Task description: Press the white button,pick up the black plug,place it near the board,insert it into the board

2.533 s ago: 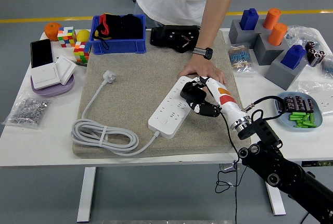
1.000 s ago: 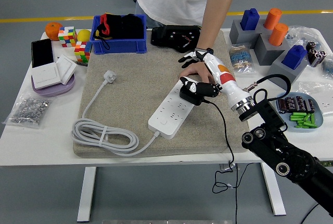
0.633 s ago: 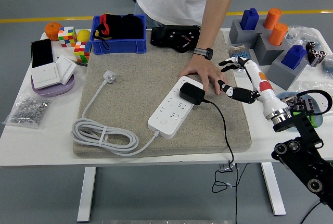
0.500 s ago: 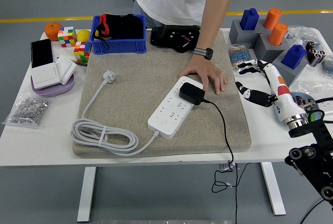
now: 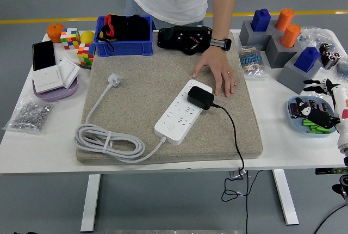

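The black plug (image 5: 200,97) sits plugged into the upper end of the white power strip (image 5: 176,115) on the beige mat (image 5: 136,87); its black cord (image 5: 235,136) trails over the mat's front edge. The strip's white button (image 5: 171,128) is near its lower end. My right hand (image 5: 326,106) is at the far right edge, over the blue dish, fingers spread and holding nothing, well away from the plug. A person's hand (image 5: 217,73) rests flat on the mat just right of the strip's top. My left arm is out of view.
The strip's white cable (image 5: 106,141) coils at the mat's left, ending in a white plug (image 5: 113,79). A blue bin (image 5: 124,34), black device (image 5: 183,39), cubes, grey blocks (image 5: 277,38) and a blue dish (image 5: 307,117) of green parts ring the mat.
My right hand let go of the black plug, left in the strip, and drew back right to the table's edge. The person's hand shifted slightly up the mat.
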Motion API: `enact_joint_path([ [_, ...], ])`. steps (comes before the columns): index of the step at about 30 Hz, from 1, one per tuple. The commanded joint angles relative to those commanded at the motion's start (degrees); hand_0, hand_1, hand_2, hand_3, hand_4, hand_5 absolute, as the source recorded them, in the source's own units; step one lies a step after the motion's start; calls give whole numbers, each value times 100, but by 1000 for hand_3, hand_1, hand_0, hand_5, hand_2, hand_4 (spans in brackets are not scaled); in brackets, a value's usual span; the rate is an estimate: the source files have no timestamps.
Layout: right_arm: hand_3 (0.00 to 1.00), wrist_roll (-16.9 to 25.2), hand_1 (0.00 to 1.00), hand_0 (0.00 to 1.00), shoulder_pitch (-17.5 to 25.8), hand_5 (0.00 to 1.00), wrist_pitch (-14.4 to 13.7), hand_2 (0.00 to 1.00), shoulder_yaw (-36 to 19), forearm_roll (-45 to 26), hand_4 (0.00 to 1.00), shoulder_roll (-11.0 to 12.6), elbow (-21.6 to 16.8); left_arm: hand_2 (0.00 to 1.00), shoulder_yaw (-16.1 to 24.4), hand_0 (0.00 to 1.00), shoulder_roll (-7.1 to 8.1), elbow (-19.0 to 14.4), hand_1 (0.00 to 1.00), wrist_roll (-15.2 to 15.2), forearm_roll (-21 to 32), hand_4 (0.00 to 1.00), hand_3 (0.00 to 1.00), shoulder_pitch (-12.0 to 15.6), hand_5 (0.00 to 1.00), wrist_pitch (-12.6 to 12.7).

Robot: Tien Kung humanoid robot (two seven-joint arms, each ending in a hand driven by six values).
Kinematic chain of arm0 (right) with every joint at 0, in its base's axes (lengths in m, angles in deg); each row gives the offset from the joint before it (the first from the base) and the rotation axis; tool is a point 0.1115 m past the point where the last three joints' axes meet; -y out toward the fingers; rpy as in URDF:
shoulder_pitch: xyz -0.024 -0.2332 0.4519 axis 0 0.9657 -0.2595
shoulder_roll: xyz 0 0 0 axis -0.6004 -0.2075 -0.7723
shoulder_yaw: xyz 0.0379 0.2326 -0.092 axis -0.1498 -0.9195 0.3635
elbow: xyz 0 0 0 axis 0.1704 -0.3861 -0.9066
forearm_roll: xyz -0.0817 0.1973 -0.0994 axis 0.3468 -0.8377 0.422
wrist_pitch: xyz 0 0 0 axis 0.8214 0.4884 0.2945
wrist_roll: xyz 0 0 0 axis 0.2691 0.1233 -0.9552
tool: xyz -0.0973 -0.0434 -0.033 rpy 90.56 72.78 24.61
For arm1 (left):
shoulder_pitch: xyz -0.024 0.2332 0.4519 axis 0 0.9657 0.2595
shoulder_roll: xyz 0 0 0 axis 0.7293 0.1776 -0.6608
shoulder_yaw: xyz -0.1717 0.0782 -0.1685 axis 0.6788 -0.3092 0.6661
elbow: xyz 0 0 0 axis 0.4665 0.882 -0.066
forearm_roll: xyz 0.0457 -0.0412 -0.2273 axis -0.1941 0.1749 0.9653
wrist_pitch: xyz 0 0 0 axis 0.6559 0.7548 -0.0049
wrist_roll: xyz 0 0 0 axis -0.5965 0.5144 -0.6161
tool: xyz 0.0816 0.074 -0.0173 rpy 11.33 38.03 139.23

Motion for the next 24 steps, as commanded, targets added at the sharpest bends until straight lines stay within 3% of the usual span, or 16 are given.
enact_joint_path([
  [13,630,-177,615,698,466,124,123,558,-693,182,831,-232,-104,659,175,684,1,0,676,-27,-54,546,681,167,196,38],
  [24,646,-521,624,698,723,140,467,581,-1138,281,848,-475,-153,658,126,683,-92,0,676,-55,37,549,680,239,194,35],
])
